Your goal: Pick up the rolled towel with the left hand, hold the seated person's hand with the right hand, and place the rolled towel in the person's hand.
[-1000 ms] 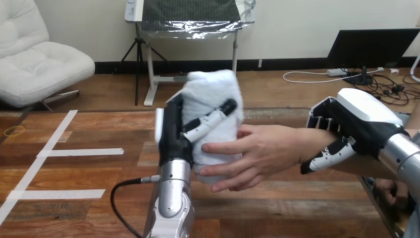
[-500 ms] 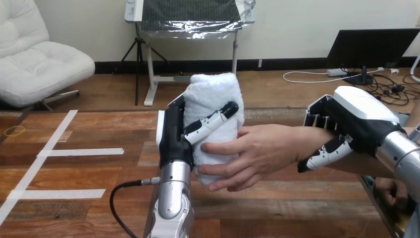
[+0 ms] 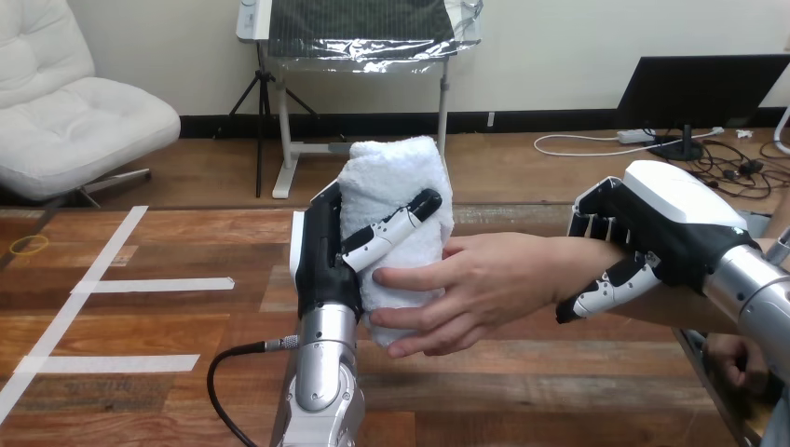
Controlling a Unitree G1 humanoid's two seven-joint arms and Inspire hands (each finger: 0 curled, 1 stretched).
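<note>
My left hand [image 3: 324, 265] is raised above the wooden table [image 3: 158, 321], palm turned toward the view's right, and it grasps the rolled towel [image 3: 396, 177]. The towel is white and stands upright in my grip, its upper end rising well clear of my hand. My fingers are curled round its far side, where I can see little of them. My thumb [image 3: 391, 231] lies slantwise across its near face, tip pointing up and to the right, pressed into the cloth.

The person's hand [image 3: 470, 284] reaches in from the view's right and meets the lower half of the towel. Its fingers are spread and loosely bent, their tips against the cloth just below my thumb, with the lowest fingers lying across the towel's near face by its bottom end. So my left hand and the person's hand are both on the towel.

My right hand [image 3: 666, 228] sits over the person's wrist [image 3: 559, 261]. Its fingers [image 3: 589, 222] are curled down over the wrist's far side, while its thumb [image 3: 606, 291] slants down across the near side, so the wrist lies clasped between them. The white shell on the back of this hand faces up.
</note>
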